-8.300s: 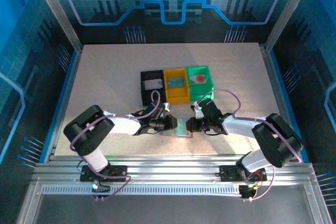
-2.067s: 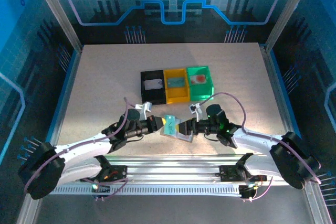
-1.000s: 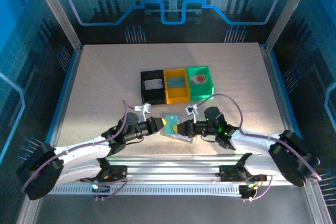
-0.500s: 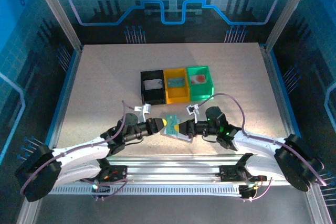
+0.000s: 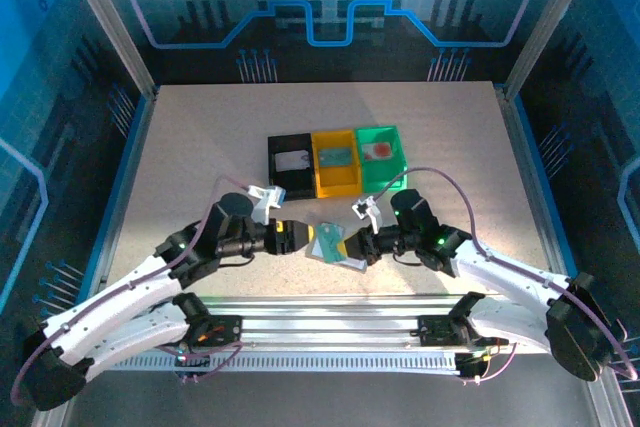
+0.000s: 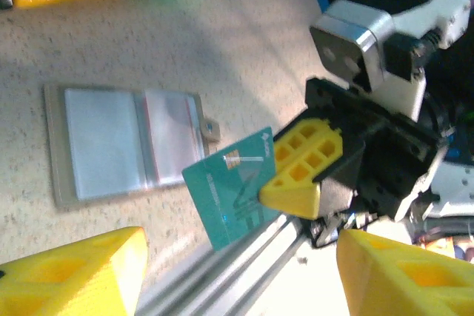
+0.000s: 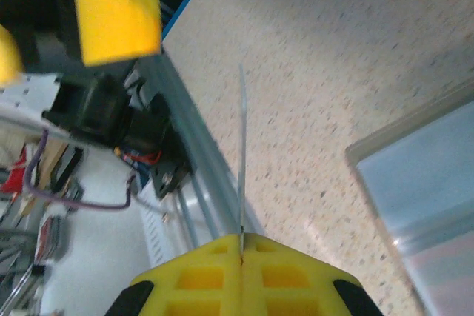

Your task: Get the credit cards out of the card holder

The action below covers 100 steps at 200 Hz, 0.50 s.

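The grey card holder (image 6: 126,142) lies open and flat on the table, showing its pale pockets; it also lies between the two arms (image 5: 325,256). My right gripper (image 5: 346,245) is shut on one edge of a teal credit card (image 6: 231,199), holding it well above the table over the holder. That card appears edge-on (image 7: 241,146) between my right gripper's (image 7: 241,246) closed yellow fingers. My left gripper (image 5: 296,238) stands open just left of the card, its fingers (image 6: 74,275) clear of it.
Behind the holder stand three bins in a row: a black bin (image 5: 277,183) with a whitish card, a yellow bin (image 5: 322,187) with a bluish card, a green bin (image 5: 403,165) with a red-marked pale card. The table's metal front rail (image 5: 330,312) runs close below the grippers.
My left gripper has opened, let go of the teal card and drawn back to the left. My right gripper stays shut on the card and holds it alone.
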Each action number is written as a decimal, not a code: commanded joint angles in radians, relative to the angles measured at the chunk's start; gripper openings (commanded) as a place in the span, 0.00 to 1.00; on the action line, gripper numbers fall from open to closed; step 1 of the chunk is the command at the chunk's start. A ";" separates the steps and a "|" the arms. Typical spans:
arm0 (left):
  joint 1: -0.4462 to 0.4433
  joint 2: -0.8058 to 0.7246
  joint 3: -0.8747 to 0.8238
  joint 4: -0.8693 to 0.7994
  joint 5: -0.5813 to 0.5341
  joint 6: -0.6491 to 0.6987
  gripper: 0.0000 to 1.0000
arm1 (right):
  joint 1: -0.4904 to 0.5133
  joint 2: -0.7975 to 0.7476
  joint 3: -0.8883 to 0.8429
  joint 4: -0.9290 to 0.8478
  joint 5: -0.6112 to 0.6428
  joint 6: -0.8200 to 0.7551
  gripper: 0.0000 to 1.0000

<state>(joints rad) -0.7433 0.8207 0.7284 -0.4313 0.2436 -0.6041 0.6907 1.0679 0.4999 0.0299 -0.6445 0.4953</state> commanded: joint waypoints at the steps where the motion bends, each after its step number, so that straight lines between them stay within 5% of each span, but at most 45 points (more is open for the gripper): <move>1: 0.005 0.062 0.101 -0.300 0.118 0.170 0.70 | -0.004 -0.008 0.021 -0.004 -0.139 -0.044 0.00; 26: 0.007 0.149 0.200 -0.451 0.158 0.289 0.72 | 0.000 -0.002 0.016 0.020 -0.171 -0.050 0.00; 100: 0.040 0.364 0.274 -0.391 0.337 0.453 0.70 | 0.044 0.015 0.004 0.079 -0.236 -0.054 0.00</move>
<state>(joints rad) -0.7147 1.1248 0.9440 -0.7940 0.4751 -0.2550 0.7197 1.0801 0.4999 0.0792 -0.8356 0.4618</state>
